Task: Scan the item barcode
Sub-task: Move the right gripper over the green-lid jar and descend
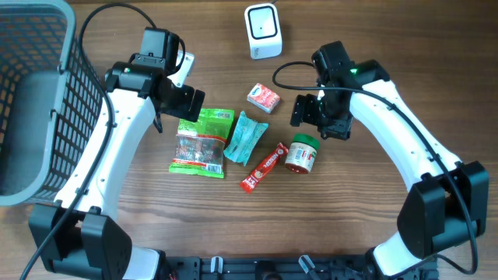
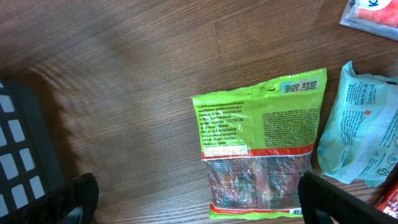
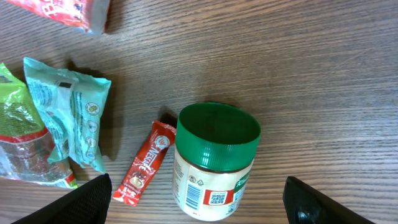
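Note:
A white barcode scanner [image 1: 263, 31] stands at the back centre of the table. The items lie in a loose group: a green snack bag [image 1: 202, 142] [image 2: 261, 149], a teal packet [image 1: 245, 138] [image 3: 71, 112], a red Nescafe stick [image 1: 263, 167] [image 3: 144, 163], a green-lidded jar [image 1: 302, 153] [image 3: 214, 162] and a small red-and-white packet [image 1: 264, 97]. My left gripper [image 1: 187, 99] [image 2: 202, 205] is open above the bag's top edge. My right gripper [image 1: 320, 118] [image 3: 202, 205] hovers open over the jar, whose sides are apart from both fingers. The jar's label shows a barcode [image 3: 196, 196].
A grey mesh basket [image 1: 39, 101] [image 2: 18, 155] fills the left side of the table, close to the left arm. A black cable [image 1: 292, 70] loops off the right arm near the scanner. Bare wood lies to the right of the jar.

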`<action>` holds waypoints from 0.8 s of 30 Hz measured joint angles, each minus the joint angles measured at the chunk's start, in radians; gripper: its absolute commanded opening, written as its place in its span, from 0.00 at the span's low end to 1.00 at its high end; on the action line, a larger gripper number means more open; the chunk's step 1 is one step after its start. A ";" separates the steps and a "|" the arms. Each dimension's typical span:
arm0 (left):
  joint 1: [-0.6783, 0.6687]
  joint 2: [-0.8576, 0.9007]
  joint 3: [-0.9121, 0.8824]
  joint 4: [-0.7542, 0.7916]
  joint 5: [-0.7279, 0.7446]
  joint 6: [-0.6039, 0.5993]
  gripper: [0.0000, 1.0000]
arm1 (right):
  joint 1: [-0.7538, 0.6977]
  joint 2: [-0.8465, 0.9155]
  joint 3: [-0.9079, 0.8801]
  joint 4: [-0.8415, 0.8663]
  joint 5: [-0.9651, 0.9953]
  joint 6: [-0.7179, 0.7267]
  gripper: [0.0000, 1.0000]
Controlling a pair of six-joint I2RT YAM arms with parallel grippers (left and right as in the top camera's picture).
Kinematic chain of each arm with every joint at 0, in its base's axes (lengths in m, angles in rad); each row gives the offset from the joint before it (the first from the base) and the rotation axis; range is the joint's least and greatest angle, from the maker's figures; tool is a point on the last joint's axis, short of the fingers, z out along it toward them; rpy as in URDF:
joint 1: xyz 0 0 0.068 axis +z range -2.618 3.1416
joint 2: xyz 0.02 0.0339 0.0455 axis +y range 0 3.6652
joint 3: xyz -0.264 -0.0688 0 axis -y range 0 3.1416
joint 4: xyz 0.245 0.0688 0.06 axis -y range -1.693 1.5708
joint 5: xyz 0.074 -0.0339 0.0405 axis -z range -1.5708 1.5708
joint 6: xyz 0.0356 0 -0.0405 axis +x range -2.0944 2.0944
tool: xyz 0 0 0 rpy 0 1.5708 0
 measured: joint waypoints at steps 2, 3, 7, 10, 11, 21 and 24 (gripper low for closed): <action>0.000 0.000 0.000 0.000 0.000 0.000 1.00 | 0.000 0.000 0.000 -0.001 0.008 0.006 0.89; 0.000 0.000 0.000 0.000 0.000 0.000 1.00 | 0.000 0.000 0.000 0.001 0.011 0.008 0.89; 0.000 0.000 0.000 0.000 0.000 0.000 1.00 | 0.006 0.000 0.000 0.062 0.013 -0.010 0.85; 0.000 0.000 0.000 0.000 0.000 0.000 1.00 | 0.030 0.000 0.000 0.169 0.002 -0.065 0.66; 0.000 0.000 0.000 0.000 0.000 0.000 1.00 | 0.042 0.000 0.000 0.198 -0.002 -0.079 0.47; 0.000 0.000 0.000 0.000 0.000 0.000 1.00 | 0.093 0.002 0.000 0.468 -0.013 -0.252 0.04; 0.000 0.000 0.000 0.000 0.000 0.000 1.00 | 0.093 0.026 0.000 0.530 -0.013 -0.285 0.04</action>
